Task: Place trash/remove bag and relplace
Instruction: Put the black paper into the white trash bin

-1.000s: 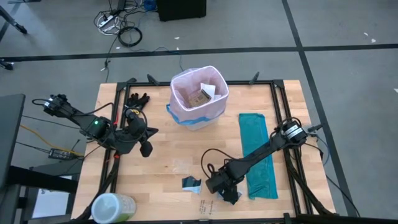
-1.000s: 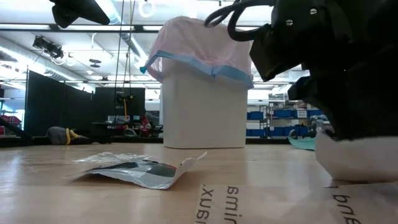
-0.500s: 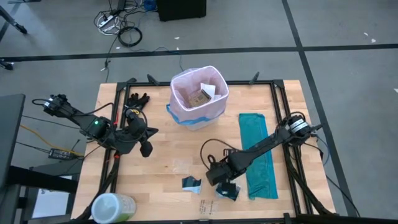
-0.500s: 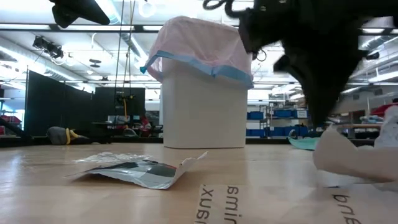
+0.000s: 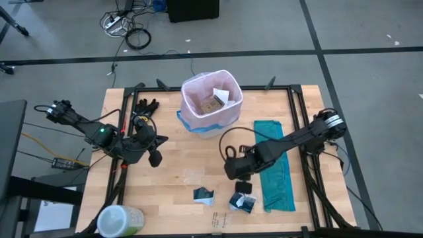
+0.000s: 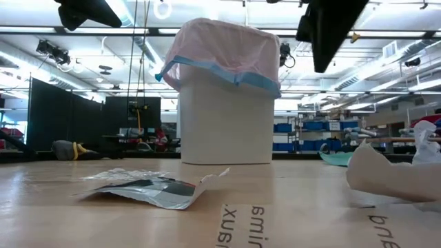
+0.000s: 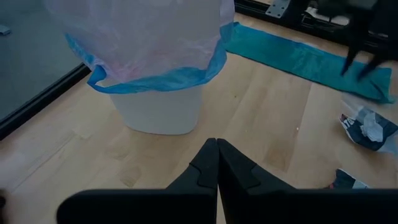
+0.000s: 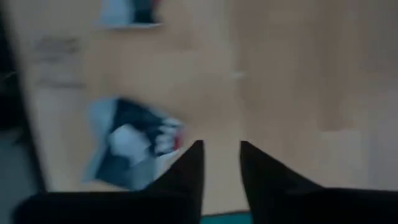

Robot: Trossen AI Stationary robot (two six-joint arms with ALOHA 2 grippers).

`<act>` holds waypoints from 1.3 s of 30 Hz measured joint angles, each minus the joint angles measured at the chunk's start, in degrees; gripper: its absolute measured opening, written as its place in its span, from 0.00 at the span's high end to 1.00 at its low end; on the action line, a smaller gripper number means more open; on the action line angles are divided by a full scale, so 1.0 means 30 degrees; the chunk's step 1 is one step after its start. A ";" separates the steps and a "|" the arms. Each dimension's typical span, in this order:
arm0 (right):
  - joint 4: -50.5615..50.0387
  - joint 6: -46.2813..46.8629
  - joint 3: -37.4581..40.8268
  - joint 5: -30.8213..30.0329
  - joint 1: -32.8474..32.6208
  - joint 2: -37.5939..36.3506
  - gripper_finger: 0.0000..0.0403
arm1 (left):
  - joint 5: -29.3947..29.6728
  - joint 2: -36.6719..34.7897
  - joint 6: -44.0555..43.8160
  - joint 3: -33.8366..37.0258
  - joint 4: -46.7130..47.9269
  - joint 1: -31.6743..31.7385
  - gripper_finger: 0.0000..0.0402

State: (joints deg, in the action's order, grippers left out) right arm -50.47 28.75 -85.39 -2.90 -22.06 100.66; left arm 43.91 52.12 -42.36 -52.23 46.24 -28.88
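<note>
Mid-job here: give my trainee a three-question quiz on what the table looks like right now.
1. True or false: the right pincer holds a scrap.
2. Where does the teal bag lie? A) inside the bin B) flat on the table beside the bin C) in the left pincer
3. Fill in: the bin is lined with a pink bag whose rim band is ____.

Key
1. False: its fingers stand apart with nothing between, above the crumpled packet.
2. B
3. blue

The left pincer, shut, waits beside the bin.

Upside-down black lettering printed on the pale wooden tabletop (image 6: 138,220) reads partly as "xure" and "emin" in the low view; another bit of text is legible at the lower right.
</note>
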 joint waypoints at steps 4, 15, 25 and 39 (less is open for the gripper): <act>0.1513 -0.1044 0.0689 0.2983 -0.0015 0.0975 0.57 | 0.0005 0.0000 0.0020 0.0000 0.0000 0.0000 0.98; 0.4705 -0.0421 0.3848 0.4507 0.0282 0.2006 0.36 | 0.0001 0.0000 0.0042 0.0000 0.0000 0.0000 0.98; 0.9818 0.1800 0.6299 0.6835 0.0058 0.2011 0.50 | -0.0002 0.0000 0.0042 0.0022 0.0007 0.0005 0.98; 0.9878 0.1413 0.6100 0.3127 0.0219 0.1953 1.00 | -0.0002 0.0000 0.0158 0.0022 0.0015 0.0000 0.98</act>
State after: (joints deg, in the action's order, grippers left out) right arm -20.83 32.99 -67.09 6.48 -21.41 106.52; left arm 43.90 52.12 -41.89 -52.16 46.28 -28.88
